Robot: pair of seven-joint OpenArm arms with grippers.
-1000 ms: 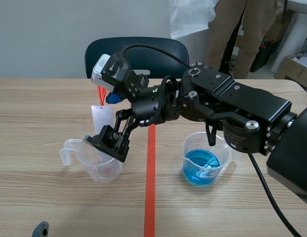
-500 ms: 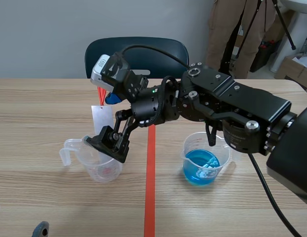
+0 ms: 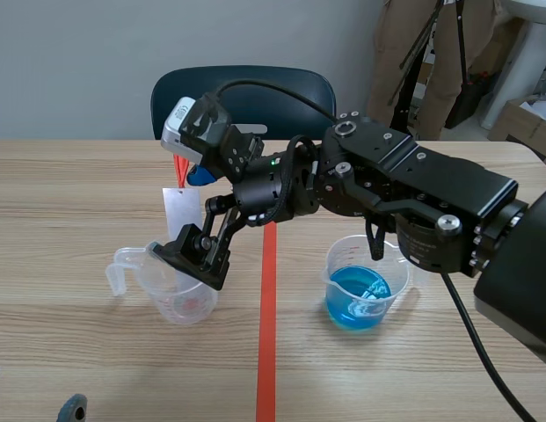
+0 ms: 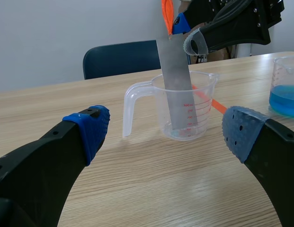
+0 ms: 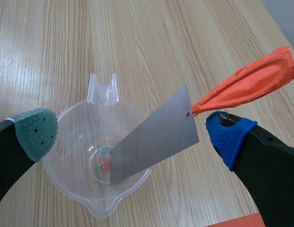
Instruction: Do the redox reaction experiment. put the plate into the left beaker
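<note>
Plate (image 3: 181, 211) in left beaker (image 3: 180, 303); other beaker (image 3: 360, 294) well apart, to its right.

Bright, even light. Under the right gripper (image 5: 133, 134) the clear plastic beaker (image 5: 66, 163) throws a faint soft shadow on the pale wooden table (image 5: 52, 47); the grey metal plate (image 5: 156, 137) is evenly lit.

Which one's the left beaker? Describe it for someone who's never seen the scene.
On the wooden table, look left of the orange-red tape line: a clear plastic beaker with a handle stands there. Unlike the beaker of blue liquid across the line, it holds no liquid, only a grey metal plate with an orange ribbon leaning inside.
</note>
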